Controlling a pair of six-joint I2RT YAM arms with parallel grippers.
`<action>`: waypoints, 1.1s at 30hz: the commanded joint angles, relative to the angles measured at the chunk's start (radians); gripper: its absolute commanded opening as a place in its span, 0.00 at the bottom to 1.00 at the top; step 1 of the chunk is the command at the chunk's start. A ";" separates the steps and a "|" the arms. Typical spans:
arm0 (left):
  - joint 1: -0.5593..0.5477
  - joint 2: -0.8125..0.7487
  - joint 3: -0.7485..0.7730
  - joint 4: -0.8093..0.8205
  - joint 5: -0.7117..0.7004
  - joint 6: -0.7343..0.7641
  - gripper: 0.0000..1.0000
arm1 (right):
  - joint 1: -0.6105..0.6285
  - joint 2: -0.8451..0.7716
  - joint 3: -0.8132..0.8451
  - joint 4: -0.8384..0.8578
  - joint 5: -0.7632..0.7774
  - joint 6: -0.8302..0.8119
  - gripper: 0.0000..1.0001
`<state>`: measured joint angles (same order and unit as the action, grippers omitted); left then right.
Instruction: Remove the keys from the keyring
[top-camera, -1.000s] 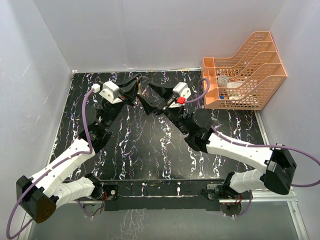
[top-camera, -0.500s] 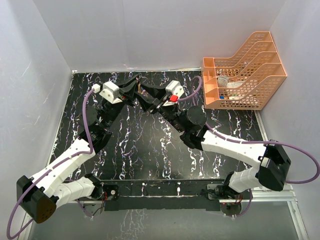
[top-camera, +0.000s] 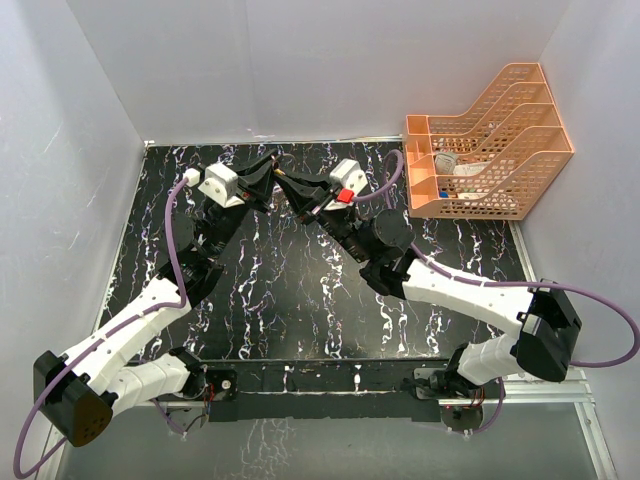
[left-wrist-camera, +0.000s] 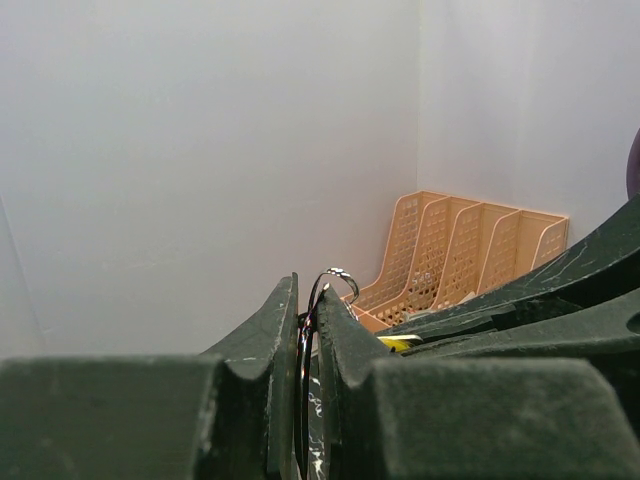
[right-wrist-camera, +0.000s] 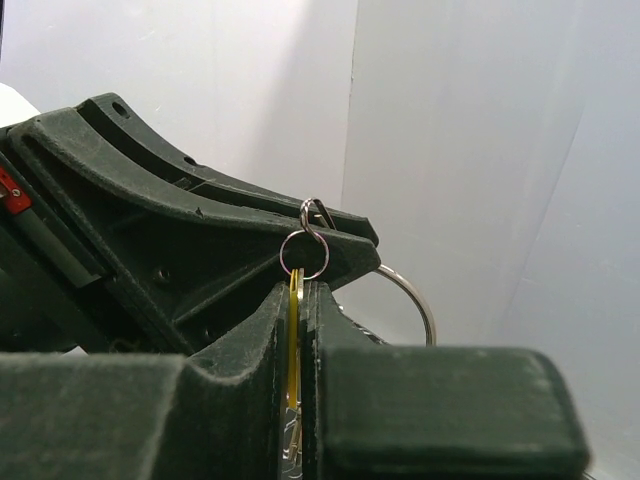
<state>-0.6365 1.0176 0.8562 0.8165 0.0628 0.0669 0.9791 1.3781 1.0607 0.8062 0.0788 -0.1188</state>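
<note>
Both grippers meet above the back of the table. My left gripper (top-camera: 268, 176) (left-wrist-camera: 306, 300) is shut on the thin silvery keyring (left-wrist-camera: 303, 345), whose wire stands edge-on between the pads and curls out above the tips. From the right wrist view the keyring (right-wrist-camera: 412, 296) arcs out to the right behind the left fingers (right-wrist-camera: 200, 225). A small link ring (right-wrist-camera: 303, 254) hangs there and carries the yellow-headed key (right-wrist-camera: 294, 345). My right gripper (top-camera: 293, 190) (right-wrist-camera: 300, 300) is shut on that key. A sliver of the yellow key (left-wrist-camera: 400, 343) shows beside the right fingers (left-wrist-camera: 520, 300). Other keys are hidden.
An orange mesh file rack (top-camera: 490, 140) (left-wrist-camera: 460, 250) stands at the back right corner, holding some small items. White walls enclose the black marbled table (top-camera: 300, 290) on three sides.
My right gripper has moved left up to the left gripper and closed its jaws onto the yellow key. The left gripper has held still with the keyring.
</note>
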 joint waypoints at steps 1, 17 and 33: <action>-0.002 -0.023 0.015 0.081 0.009 -0.008 0.00 | -0.004 0.005 0.048 -0.020 0.004 -0.021 0.00; -0.003 -0.016 0.047 0.017 0.045 0.093 0.00 | -0.003 -0.058 0.004 -0.079 0.065 -0.075 0.00; -0.002 -0.051 0.147 -0.107 0.167 0.083 0.00 | -0.004 -0.156 -0.073 -0.196 0.217 -0.181 0.00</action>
<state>-0.6476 1.0210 0.9257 0.6308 0.1989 0.1867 0.9852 1.2495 1.0042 0.6617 0.1978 -0.2607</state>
